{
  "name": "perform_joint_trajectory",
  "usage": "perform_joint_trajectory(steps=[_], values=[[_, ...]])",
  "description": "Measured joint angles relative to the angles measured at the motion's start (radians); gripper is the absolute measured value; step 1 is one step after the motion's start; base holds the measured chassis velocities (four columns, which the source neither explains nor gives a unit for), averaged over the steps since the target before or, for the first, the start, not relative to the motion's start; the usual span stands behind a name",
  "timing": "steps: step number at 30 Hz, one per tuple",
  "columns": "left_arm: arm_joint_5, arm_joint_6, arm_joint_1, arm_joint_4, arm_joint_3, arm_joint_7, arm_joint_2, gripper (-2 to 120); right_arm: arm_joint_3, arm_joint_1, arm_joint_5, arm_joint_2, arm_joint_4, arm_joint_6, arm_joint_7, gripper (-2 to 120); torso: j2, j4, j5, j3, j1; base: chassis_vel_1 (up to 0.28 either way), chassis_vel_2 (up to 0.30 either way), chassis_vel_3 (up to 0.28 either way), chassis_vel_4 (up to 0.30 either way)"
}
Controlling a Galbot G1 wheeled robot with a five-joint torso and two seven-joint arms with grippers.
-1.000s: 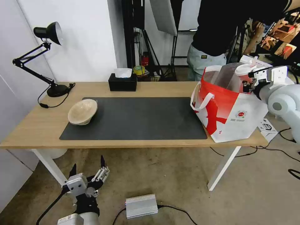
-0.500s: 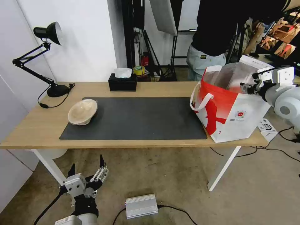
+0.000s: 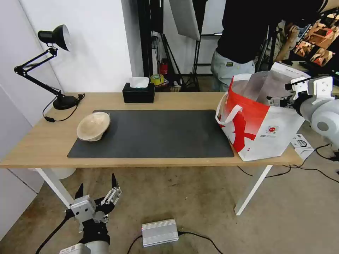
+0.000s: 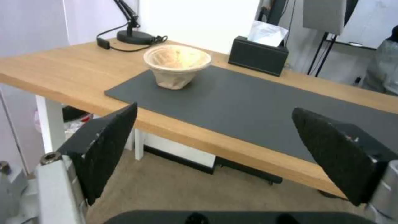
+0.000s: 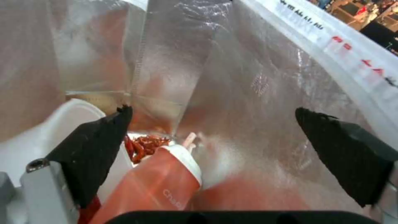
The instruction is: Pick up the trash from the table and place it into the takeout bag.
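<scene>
Right end effector (image 3: 279, 101): at the right of the head view, over the open mouth of the takeout bag (image 3: 263, 132); fingers spread wide, holding nothing.
Left end effector (image 3: 97, 188): low at the lower left of the head view, below the desk edge, above the floor; fingers wide apart, empty.
Takeout bag: stands on the right end of the desk (image 3: 35, 141), partly on the dark grey mat (image 3: 155, 134).
Red paper cup (image 5: 153, 186): lies on its side inside the bag, white lid toward the foil wall.
White plastic bowl (image 5: 49, 130): inside the bag beside the cup, red scraps (image 5: 143, 146) showing.
Beige pulp bowl (image 3: 93, 126): upright on the mat's left edge, well apart from the bag.
Black tissue box (image 3: 138, 92): at the desk's far edge, behind the mat.
</scene>
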Motion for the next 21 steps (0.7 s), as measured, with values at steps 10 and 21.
perform_joint_trajectory(steps=[10,21], values=[[-0.001,0.000,0.001,-0.006,-0.009,0.000,0.001,100,0.068,-0.060,0.058,0.045,0.099,0.211,0.067,100,0.000,0.0002,-0.0002,0.000,0.000,0.000,0.000,0.000,0.000],[-0.008,0.000,0.006,-0.006,-0.033,0.001,0.003,100,0.155,-0.330,-0.034,0.156,0.358,0.736,0.075,100,0.000,-0.0001,-0.0002,0.000,0.000,0.000,0.000,0.000,0.000]])
